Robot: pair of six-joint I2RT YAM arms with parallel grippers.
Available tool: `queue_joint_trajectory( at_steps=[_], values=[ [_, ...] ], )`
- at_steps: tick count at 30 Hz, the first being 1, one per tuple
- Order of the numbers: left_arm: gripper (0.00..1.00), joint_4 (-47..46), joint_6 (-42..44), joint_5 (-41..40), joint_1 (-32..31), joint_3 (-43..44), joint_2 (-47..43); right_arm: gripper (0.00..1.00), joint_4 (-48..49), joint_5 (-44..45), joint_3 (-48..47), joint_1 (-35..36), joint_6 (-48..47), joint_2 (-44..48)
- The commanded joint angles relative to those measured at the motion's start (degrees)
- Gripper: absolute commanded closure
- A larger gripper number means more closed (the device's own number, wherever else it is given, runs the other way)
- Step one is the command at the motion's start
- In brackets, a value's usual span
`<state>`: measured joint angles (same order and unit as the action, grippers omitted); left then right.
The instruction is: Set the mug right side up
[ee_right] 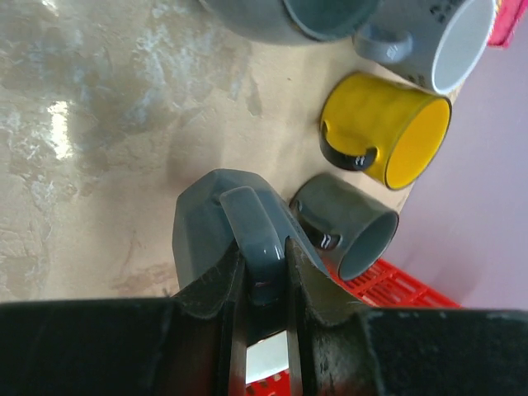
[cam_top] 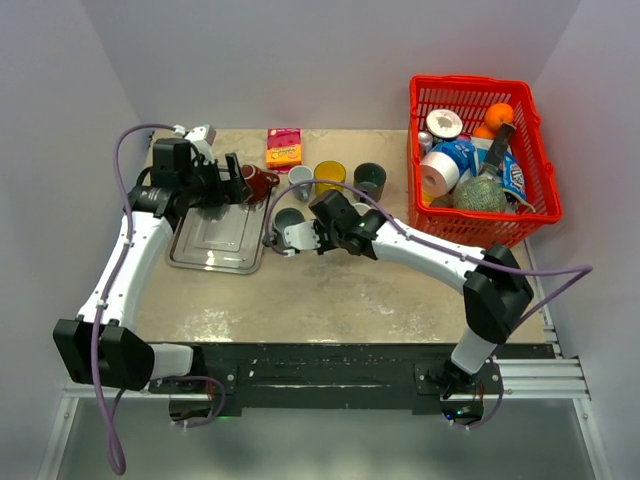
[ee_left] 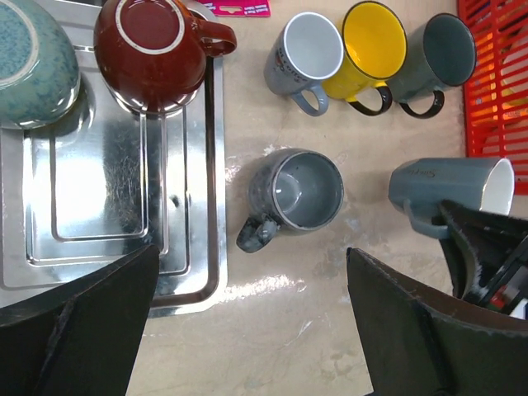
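R fingers (ee_right: 223, 305) hide part of the grey mug (ee_right: 206, 219); can't tell if it's touching the table (cam_top: 330, 290). R gripper (ee_right: 264, 289) is clenched on its handle (ee_right: 256, 223), w/ the mug turned sideways around mid-table, nearer the left edge. Farther off, L gripper (cam_top: 238, 183) hangs spread wide, holding nothing, by the tray (cam_top: 215, 238) & an upside-down red mug (cam_top: 262, 182).
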<state>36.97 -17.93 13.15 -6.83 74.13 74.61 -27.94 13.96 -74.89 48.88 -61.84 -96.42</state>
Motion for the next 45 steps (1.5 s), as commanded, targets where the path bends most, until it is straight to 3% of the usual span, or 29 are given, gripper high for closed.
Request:
queue_joint_trajectory(
  at_steps=[1, 23, 26, 27, 39, 45],
  values=[
    [0.01, -5.0, -3.3, 1.2, 1.6, -1.5, 1.0, 1.0, 4.5, 3.1, -2.5, 1.8, -7.1, 0.4],
    [0.01, -9.0, -2.2, 8.0, 5.5, -6.1, 1.7, 0.99, 2.7, 2.0, -10.1, 4.6, -8.6, -10.5],
    [0.01, -8.7, -1.7, 9.3, 6.6, -6.5, 1.6, 0.92, 2.1, 2.2, -10.9, 4.7, -8.6, -11.7],
    [0.01, -8.7, -1.6, 9.6, 6.8, -6.5, 1.5, 0.84, 1.8, 2.2, -11.1, 4.7, -8.6, -11.9],
    [0.01, -9.3, -1.7, 13.3, 9.6, -7.6, 1.1, 0.59, -5.9, -1.9, -17.5, 4.8, -3.3, -14.3],
    [0.01, -9.3, -2.0, 13.4, 10.0, -7.9, 0.8, 0.27, -9.0, -4.5, -16.7, 4.9, -1.4, -12.2]
  ],
)
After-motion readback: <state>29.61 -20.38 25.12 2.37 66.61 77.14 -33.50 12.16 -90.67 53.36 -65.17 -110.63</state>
